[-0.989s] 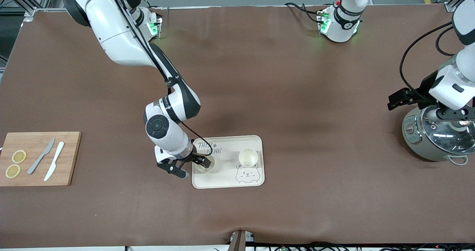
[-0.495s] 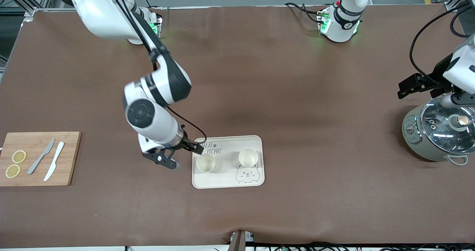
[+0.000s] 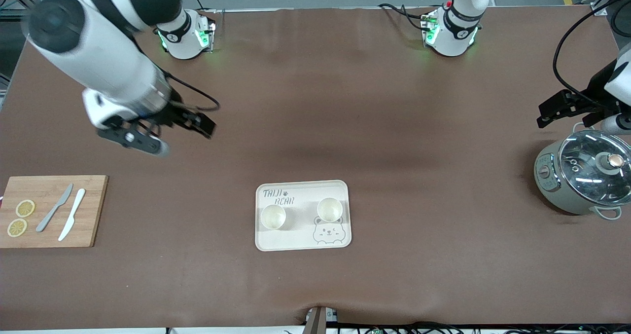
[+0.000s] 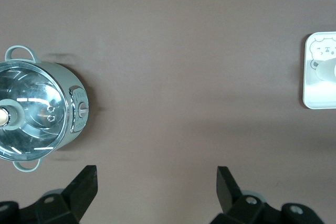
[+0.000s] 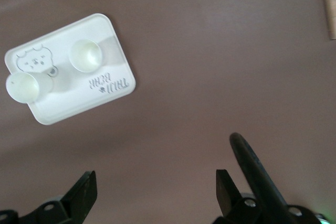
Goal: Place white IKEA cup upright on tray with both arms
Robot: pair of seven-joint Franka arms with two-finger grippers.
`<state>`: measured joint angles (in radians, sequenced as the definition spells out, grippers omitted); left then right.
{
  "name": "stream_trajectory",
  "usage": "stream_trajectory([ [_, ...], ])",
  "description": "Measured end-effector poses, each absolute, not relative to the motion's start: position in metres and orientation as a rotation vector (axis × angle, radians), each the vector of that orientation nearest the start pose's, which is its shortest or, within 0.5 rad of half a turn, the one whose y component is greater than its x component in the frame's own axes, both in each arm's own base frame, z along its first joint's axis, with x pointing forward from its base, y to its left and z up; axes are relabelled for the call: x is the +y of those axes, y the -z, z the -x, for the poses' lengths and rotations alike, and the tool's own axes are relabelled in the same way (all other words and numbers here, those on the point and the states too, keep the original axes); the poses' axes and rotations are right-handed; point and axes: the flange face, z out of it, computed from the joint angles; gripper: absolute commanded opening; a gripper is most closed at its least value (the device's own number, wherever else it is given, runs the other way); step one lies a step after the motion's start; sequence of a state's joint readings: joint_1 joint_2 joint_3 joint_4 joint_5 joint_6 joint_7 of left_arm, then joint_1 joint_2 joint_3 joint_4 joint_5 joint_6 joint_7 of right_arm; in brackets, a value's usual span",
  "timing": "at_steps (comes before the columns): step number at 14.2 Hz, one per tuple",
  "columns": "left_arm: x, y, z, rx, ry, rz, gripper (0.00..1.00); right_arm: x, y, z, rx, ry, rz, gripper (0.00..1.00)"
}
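The cream tray [image 3: 300,238] with the bear drawing lies on the brown table, nearer the front camera. Two white cups stand upright on it: one [image 3: 273,217] toward the right arm's end, one [image 3: 330,208] toward the left arm's end. The right wrist view shows the tray [image 5: 107,95] and both cups [image 5: 85,55] [image 5: 23,86]. My right gripper [image 3: 199,123] [image 5: 156,182] is open and empty, high over bare table, well away from the tray. My left gripper [image 3: 557,111] [image 4: 156,177] is open and empty over the table beside the pot. A tray corner [image 4: 315,95] shows in the left wrist view.
A grey-green pot with a glass lid [image 3: 584,178] [image 4: 31,111] stands at the left arm's end. A wooden cutting board [image 3: 93,210] with two knives and two lemon slices lies at the right arm's end.
My right gripper let go of the cup at the tray's right-arm end, rose and swung away toward its own end. My left gripper rose a little higher.
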<state>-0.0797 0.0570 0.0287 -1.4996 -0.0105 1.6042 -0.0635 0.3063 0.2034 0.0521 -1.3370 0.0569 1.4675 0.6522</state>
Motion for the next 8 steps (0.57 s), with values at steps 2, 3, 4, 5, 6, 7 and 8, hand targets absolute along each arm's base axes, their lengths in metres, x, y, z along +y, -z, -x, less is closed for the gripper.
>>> stream_trajectory([
  [2,-0.031,-0.629,-0.575,-0.019,0.074,3.152,1.00,0.157,-0.631,-0.553,0.373,-0.148,3.088,1.00],
  [3,-0.031,-0.629,-0.575,-0.019,0.074,3.152,1.00,0.125,-0.637,-0.545,0.337,-0.143,3.089,1.00],
  [4,-0.031,-0.629,-0.575,-0.020,0.074,3.152,1.00,0.094,-0.639,-0.537,0.308,-0.144,3.089,1.00],
  [5,-0.031,-0.629,-0.575,-0.020,0.074,3.152,1.00,0.065,-0.639,-0.529,0.287,-0.146,3.089,1.00],
  [6,-0.030,-0.629,-0.575,-0.020,0.074,3.152,1.00,0.037,-0.638,-0.523,0.273,-0.145,3.087,1.00],
  [7,-0.030,-0.629,-0.575,-0.020,0.074,3.152,1.00,0.011,-0.636,-0.518,0.258,-0.140,3.086,1.00],
  [8,-0.030,-0.629,-0.576,-0.020,0.074,3.152,1.00,-0.015,-0.635,-0.514,0.242,-0.126,3.084,1.00],
])
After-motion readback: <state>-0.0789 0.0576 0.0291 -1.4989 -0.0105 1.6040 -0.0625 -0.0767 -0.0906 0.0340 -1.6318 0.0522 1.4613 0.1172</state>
